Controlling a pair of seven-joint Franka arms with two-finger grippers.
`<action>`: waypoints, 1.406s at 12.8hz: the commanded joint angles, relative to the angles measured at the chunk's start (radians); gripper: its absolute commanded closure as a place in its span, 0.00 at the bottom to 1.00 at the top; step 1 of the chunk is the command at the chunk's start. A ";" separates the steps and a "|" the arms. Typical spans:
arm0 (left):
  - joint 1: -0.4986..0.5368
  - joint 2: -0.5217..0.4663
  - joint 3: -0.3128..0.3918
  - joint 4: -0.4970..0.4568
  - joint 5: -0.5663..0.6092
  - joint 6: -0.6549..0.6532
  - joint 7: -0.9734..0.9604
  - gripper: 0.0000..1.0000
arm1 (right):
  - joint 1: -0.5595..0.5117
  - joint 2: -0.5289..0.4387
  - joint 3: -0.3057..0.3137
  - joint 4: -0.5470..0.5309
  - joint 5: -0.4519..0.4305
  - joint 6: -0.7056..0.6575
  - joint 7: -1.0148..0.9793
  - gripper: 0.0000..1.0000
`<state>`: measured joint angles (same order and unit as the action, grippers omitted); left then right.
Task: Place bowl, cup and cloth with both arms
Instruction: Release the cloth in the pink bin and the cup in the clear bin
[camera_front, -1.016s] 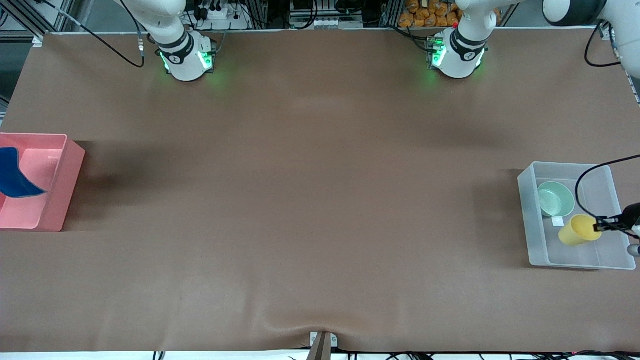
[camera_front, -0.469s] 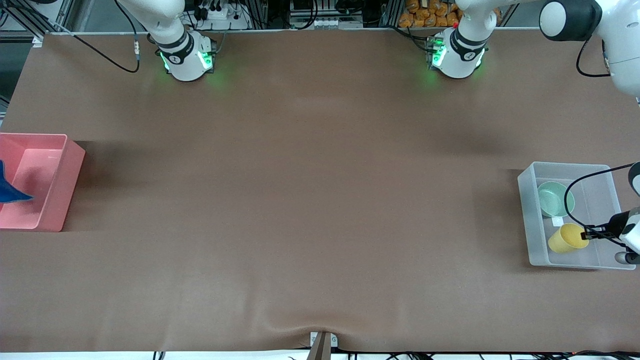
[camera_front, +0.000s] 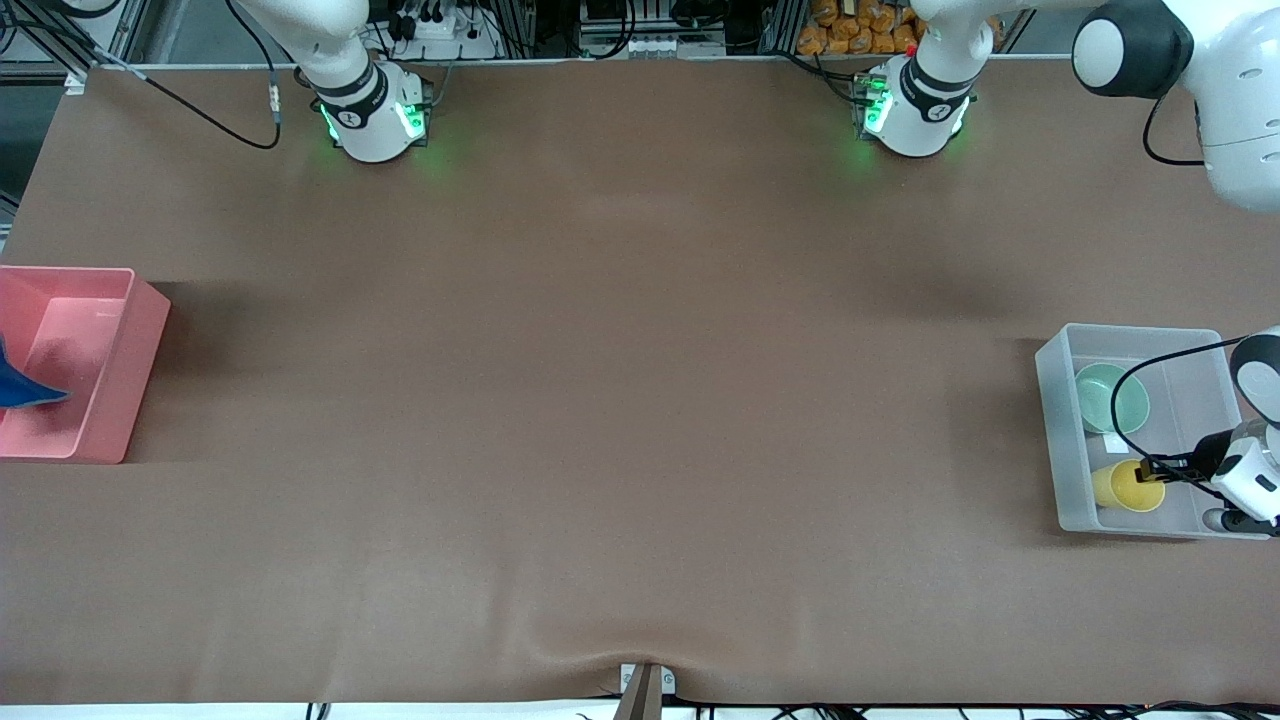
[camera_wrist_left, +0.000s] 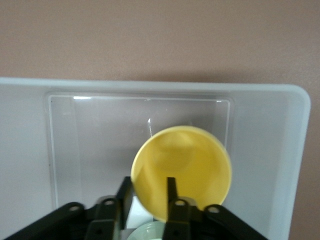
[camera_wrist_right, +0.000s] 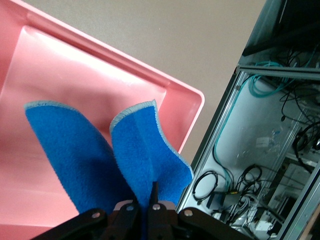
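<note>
The clear bin stands at the left arm's end of the table, and it serves here as the landmark. Inside it, in the part farther from the front camera, the bowl rests on the floor of the bin, upright and free of any contact with the grippers. The cup is also within the bin, in the part nearer to the front camera than the bowl. It is tilted, its round opening turned toward the wrist camera of the left arm, and its base points toward the wall of the bin that faces the middle of the table. The left gripper is over the bin and is letting go of the cup at its rim: in the left wrist view one finger lies inside the yellow rim and the other one is outside, and the jaws are opening, no longer closed on the wall of the cup. Whether the cup touches the floor of the bin cannot be told.

Well apart from the clear bin, at the right arm's end of the table, stands the pink bin. The right gripper is over this pink bin and its fingers pinch the cloth, which hangs down in two folded lobes above the pink floor. In the front view only a small blue corner of the cloth shows at the edge.
</note>
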<state>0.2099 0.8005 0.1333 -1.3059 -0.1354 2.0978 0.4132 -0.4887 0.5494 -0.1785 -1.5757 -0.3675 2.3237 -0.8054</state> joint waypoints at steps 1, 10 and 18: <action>-0.001 -0.006 0.003 0.025 -0.016 -0.008 0.022 0.43 | -0.028 0.043 0.022 0.023 0.035 0.043 -0.043 1.00; -0.176 -0.195 0.044 -0.012 0.111 -0.217 -0.196 0.00 | 0.096 -0.106 0.039 0.029 0.091 -0.309 0.049 0.00; -0.277 -0.401 0.002 -0.044 0.123 -0.404 -0.416 0.00 | 0.254 -0.298 0.039 0.020 0.297 -0.710 0.283 0.00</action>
<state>-0.0786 0.5089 0.1606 -1.2852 -0.0250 1.7446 -0.0311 -0.2856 0.3188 -0.1350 -1.5185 -0.0923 1.6578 -0.6181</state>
